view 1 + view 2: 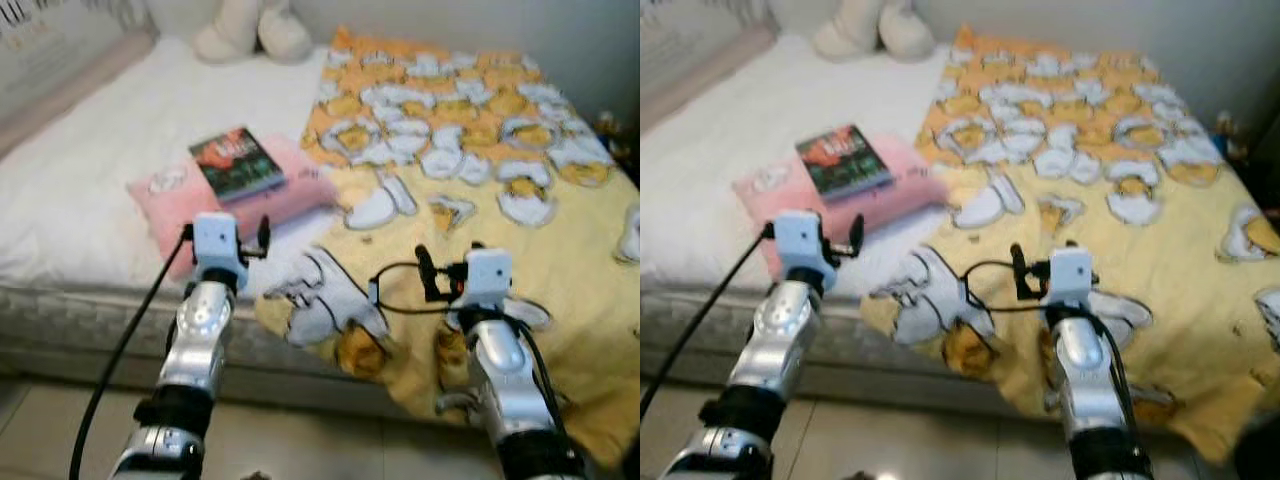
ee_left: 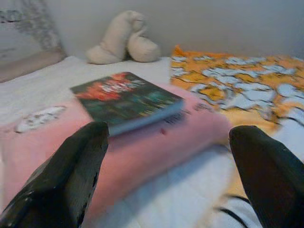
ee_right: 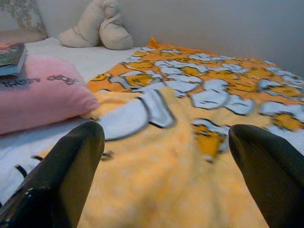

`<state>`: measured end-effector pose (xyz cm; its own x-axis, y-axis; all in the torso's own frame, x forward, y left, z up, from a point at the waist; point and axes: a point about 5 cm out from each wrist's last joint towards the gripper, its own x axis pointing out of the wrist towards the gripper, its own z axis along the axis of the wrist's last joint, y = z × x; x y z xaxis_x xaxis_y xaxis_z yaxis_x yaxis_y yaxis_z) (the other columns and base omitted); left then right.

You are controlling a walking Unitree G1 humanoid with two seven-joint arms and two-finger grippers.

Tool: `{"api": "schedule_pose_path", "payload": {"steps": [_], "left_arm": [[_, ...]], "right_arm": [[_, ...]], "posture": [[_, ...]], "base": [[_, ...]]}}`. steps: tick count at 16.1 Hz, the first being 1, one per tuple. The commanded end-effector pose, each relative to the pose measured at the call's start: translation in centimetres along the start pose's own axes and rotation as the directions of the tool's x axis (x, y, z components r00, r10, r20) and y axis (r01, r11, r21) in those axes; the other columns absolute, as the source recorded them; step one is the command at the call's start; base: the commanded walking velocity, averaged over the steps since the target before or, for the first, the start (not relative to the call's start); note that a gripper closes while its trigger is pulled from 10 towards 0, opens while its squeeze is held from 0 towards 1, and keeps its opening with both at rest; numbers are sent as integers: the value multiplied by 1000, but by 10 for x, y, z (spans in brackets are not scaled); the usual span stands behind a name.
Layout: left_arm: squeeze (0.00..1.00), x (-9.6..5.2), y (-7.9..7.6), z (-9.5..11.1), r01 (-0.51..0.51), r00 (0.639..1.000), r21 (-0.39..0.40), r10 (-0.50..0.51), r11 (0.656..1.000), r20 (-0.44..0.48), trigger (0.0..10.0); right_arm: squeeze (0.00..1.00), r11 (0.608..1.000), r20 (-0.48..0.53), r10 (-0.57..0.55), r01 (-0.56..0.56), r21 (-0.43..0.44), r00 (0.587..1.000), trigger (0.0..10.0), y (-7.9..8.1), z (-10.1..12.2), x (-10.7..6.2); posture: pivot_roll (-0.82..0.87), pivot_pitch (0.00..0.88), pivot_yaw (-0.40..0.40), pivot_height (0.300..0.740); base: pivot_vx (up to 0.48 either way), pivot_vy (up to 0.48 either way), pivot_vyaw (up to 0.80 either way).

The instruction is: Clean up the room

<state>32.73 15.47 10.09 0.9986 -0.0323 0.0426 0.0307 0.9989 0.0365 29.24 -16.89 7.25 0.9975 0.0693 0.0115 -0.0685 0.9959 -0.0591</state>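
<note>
— Where is the clutter?

— The book [image 1: 237,163] lies on the pink pillow [image 1: 290,192], left of centre; the yellow blanket [image 1: 520,240] is rumpled on the right. The left pincer [image 2: 166,175] and right pincer [image 3: 166,175] gape wide, holding nothing.

— The risk?

— I judge a low reach could pinch pillow fabric and slide the book off.

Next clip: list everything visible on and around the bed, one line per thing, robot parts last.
book: one, dark green and red cover, lying on the pink pillow
pillow: one, pink, on the white sheet
blanket: one, yellow with a white cartoon print, over the robot's right side of the bed
sheet: one, white, bare on the bed's left side
plush toy: one, cream, at the head of the bed
left gripper: fingers open, facing the pillow
right gripper: fingers open, above the blanket
</note>
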Motion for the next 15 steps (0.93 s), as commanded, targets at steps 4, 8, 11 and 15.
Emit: {"api": "schedule_pose_path", "payload": {"steps": [4,8,11,15], "left_arm": [[0,2,9,1,-32,999,21,32,999,1,10000],[0,8,7,9,-10,1000,67,9,998,21,10000],[0,13,10,12,-16,1000,71,14,997,28,10000],[0,22,9,25,2,998,89,-7,996,56,10000]], "right_arm": [[0,999,22,49,-49,0,999,10000,11,4,2],[0,999,18,34,-35,7,999,10000,8,4,3],[0,999,22,39,-39,6,999,10000,9,4,3],[0,999,98,18,-21,35,995,10000,4,39,27]], "posture": [[-19,0,23,740],[-18,0,20,740],[-23,0,26,740],[-22,0,31,740]], "base": [[461,0,309],[301,206,320],[0,435,0],[68,425,0]]}}
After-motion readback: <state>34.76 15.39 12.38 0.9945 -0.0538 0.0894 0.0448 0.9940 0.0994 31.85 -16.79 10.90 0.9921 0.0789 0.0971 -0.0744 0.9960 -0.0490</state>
